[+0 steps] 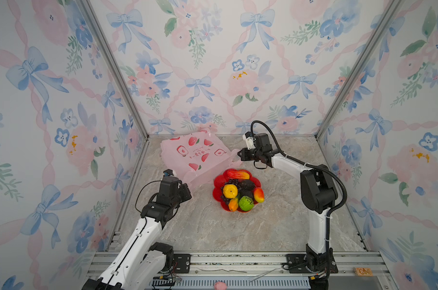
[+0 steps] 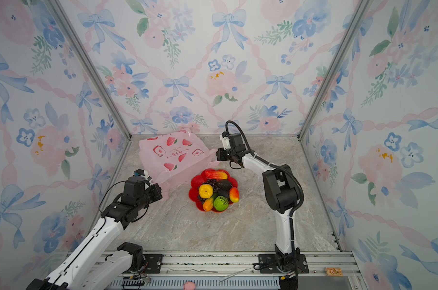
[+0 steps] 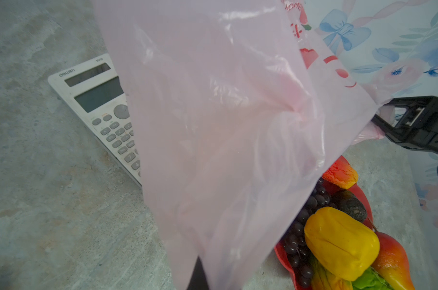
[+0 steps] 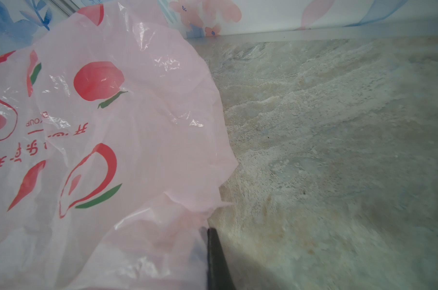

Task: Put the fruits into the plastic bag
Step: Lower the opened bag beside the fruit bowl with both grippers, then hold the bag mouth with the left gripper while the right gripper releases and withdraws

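Observation:
The pink plastic bag (image 1: 197, 155) (image 2: 172, 155) hangs stretched between both grippers above the back left of the table. My left gripper (image 1: 189, 187) is shut on its near corner, and the film (image 3: 225, 125) covers the jaws in the left wrist view. At the bag's right edge (image 4: 112, 150), my right gripper (image 1: 240, 153) (image 3: 378, 120) is shut on a bunched fold. The fruits lie heaped on a red plate (image 1: 217, 181): a yellow round one (image 1: 230, 191) (image 3: 338, 241), a green round one (image 1: 246, 203), a mango (image 1: 238, 173), grapes (image 1: 231, 182) and blackish ovals (image 1: 246, 185).
A white calculator (image 3: 94, 100) lies on the marble table, partly under the bag. Flowered walls close in the left, back and right sides. A metal rail (image 1: 238, 261) runs along the front edge, with a small pink object (image 1: 220, 285) below it.

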Motion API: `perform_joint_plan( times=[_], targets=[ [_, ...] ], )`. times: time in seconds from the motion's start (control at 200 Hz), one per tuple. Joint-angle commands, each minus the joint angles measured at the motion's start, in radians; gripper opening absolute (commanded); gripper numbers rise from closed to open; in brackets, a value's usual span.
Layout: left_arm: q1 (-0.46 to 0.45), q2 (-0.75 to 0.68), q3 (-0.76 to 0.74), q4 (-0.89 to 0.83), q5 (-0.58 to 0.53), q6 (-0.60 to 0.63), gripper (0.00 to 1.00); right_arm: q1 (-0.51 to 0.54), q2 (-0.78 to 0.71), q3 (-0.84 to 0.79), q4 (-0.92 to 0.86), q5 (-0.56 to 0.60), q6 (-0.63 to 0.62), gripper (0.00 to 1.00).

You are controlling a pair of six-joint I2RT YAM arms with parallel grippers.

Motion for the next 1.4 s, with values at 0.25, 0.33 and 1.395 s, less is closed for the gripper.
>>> perform_joint_plan(
  times=[0.25,0.33,1.395],
  targets=[
    [-0.032,0.072,0.044,0.040,-0.003,-0.036,0.00,-0.034,-0.011,0.047,-0.001,0.001,0.000,0.01],
    [-0.037,0.088,0.051,0.046,-0.003,-0.033,0.00,-0.039,-0.013,0.045,-0.005,-0.004,-0.001,0.06],
    [-0.050,0.146,0.102,0.075,0.018,-0.050,0.00,-0.103,-0.380,0.236,-0.838,-0.033,-0.052,0.91]
  ],
)
